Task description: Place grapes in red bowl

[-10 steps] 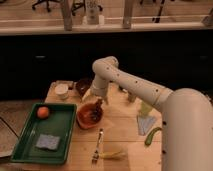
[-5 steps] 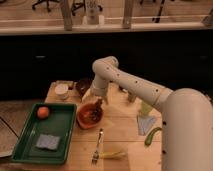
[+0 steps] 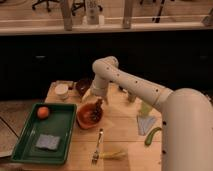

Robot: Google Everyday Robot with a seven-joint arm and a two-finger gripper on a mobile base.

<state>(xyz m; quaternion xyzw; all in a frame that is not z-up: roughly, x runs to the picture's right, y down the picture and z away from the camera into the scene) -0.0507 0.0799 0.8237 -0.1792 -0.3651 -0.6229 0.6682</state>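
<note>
Here, the scene line by line
Claw: the claw (image 3: 97,105) hangs at the centre of the frame, directly above the red bowl (image 3: 89,116); it is apart
Grapes: a dark cluster, probably the grapes (image 3: 93,114), shows inside the bowl right under the claw; they lie free of the claw
Step in hand: I judge this to be a pause over the bowl with the claw already open, near the end of the task
Doing it well: keep the claw centred over the bowl's hollow, then lift straight up before swinging the arm away
Edges: the bowl sits on the table (image 3: 125,150) just beside the right rim of the green tray (image 3: 30,150), so a sideways nudge could push it against the tray
Neighbours: the fork (image 3: 97,146) lies below the bowl, the dark brown bowl (image 3: 82,86) and white cup (image 3: 61,90) above and left, the orange fruit (image 3: 43,112) in the tray's upper corner
Open room: straight up is clearest; the bare wood right of the bowl, toward mid-frame, is the best sideways exit
</note>
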